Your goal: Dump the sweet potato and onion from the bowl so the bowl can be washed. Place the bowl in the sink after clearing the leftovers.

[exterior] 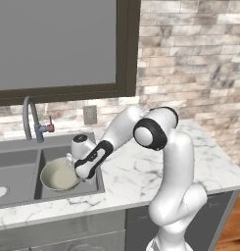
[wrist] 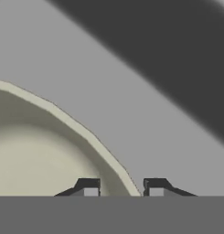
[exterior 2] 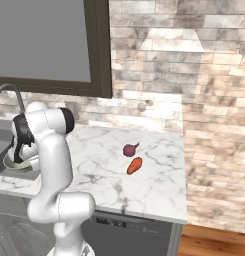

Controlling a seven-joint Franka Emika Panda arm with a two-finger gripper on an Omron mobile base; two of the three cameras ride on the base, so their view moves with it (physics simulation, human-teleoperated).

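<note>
Leftward, in the left base view, I see my arm bent down over the sink (exterior: 18,171), the gripper (exterior: 75,166) low at the rim of one bowl (exterior: 58,175) sitting in the right basin beside the faucet (exterior: 32,120). From the right base view, one onion (exterior 2: 129,149) and one sweet potato (exterior 2: 135,165) lie just beside each other on the marble counter (exterior 2: 159,190), well apart from the bowl (exterior 2: 16,163). Through the hand view, the bowl's rim (wrist: 77,125) runs between my two fingertips (wrist: 88,187); the claw straddles it, but I cannot tell whether it is pinching.
</note>
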